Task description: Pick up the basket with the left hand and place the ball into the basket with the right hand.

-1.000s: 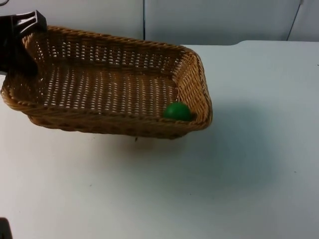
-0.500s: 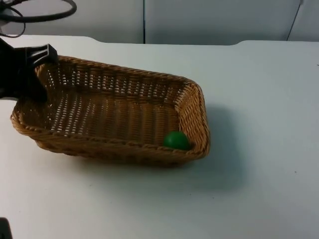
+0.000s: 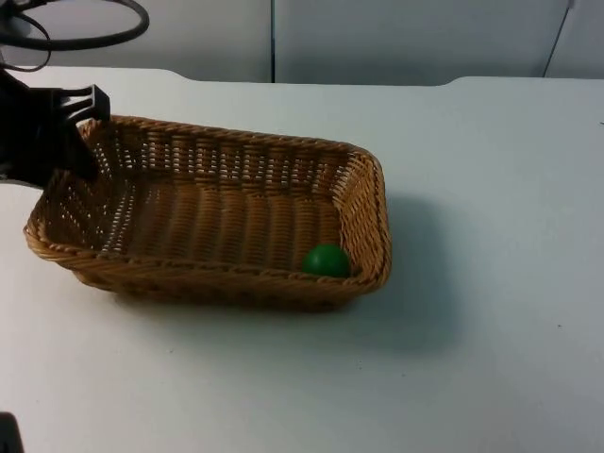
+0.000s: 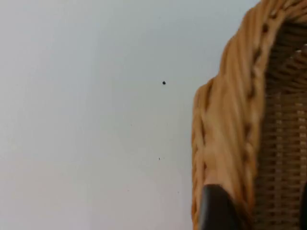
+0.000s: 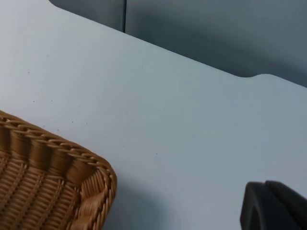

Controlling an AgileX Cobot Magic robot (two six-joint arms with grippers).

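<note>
Left gripper (image 3: 75, 142) is opening around the basket (image 3: 189, 212) rim at upper left, risking the ball (image 3: 327, 260) rolling out if it's tipping; right gripper (image 5: 273, 208) fingers — cannot tell.

Table (image 3: 472, 377): white top, plain, a few tiny dark specks.
Wall (image 3: 406, 38): grey partition panels behind the table's far edge, with vertical seams.
Light: even, soft shadows.

You have one rounded corner of the wicker basket (image 5: 62, 167) here: braided rim, open-weave wall sloping inward. It rests on the white table (image 5: 182, 120). The table runs back to the grey partition wall (image 5: 216, 33), which has a vertical seam. You can see the table's far edge step once. A black part of the right gripper (image 5: 273, 207) hangs over bare table, well apart from the basket.
</note>
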